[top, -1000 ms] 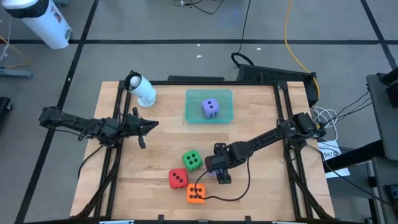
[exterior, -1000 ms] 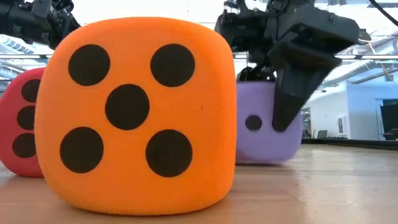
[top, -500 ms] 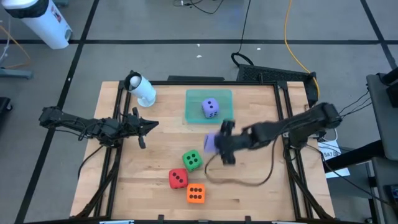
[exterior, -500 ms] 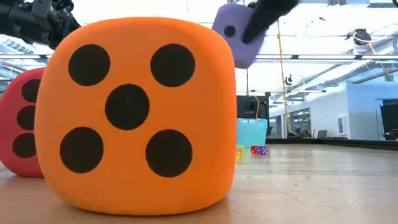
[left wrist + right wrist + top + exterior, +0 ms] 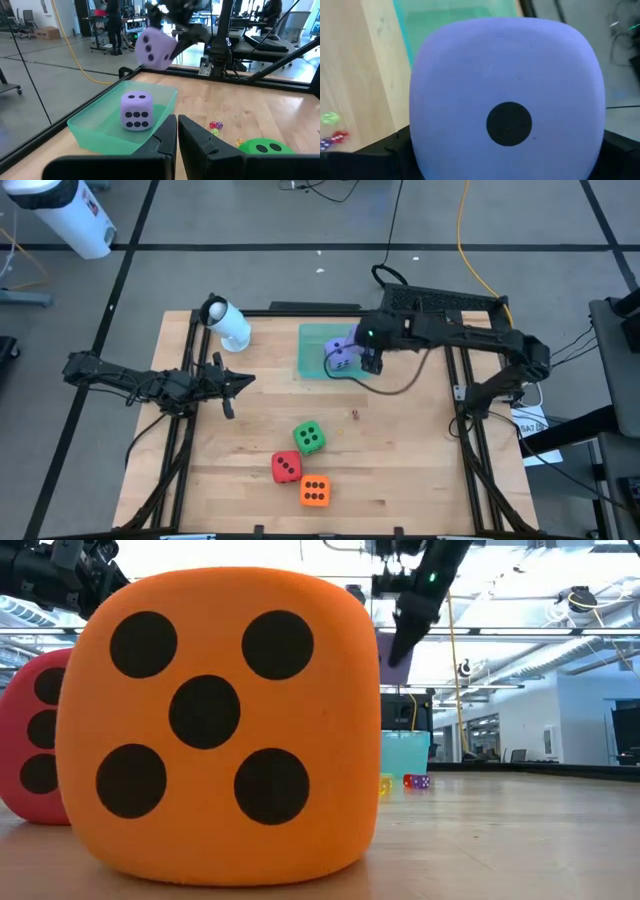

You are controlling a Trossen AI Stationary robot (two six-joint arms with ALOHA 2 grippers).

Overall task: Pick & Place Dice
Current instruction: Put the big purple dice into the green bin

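Note:
My right gripper [image 5: 352,350] is shut on a light purple die [image 5: 154,47], which hangs above the teal tray [image 5: 312,340] at the table's far middle. A second light purple die [image 5: 136,111] rests on the tray's floor. Toward the near edge the green die [image 5: 309,437], the red die [image 5: 286,468] and the orange die [image 5: 316,492] sit on the wood. My left gripper [image 5: 240,380] waits at the table's left, shut, with nothing in it. My right gripper pinches the purple die between its two fingers, on two opposite faces [image 5: 420,135]. One dark finger [image 5: 186,41] shows against the die's side. The fingers slant down from the table's right side. The die is lifted clear above the tray, tilted, its one-pip face [image 5: 509,124] toward the wrist.
A white cylinder [image 5: 228,323] lies at the far left corner. A few tiny dice [image 5: 354,415] lie on the wood between the tray and the green die. Black frame rails [image 5: 458,380] run along the table's sides.
My right gripper has swung up and toward the far edge, from beside the orange die to over the tray. It carries the purple die, which stood on the table a second ago and now hangs clear.

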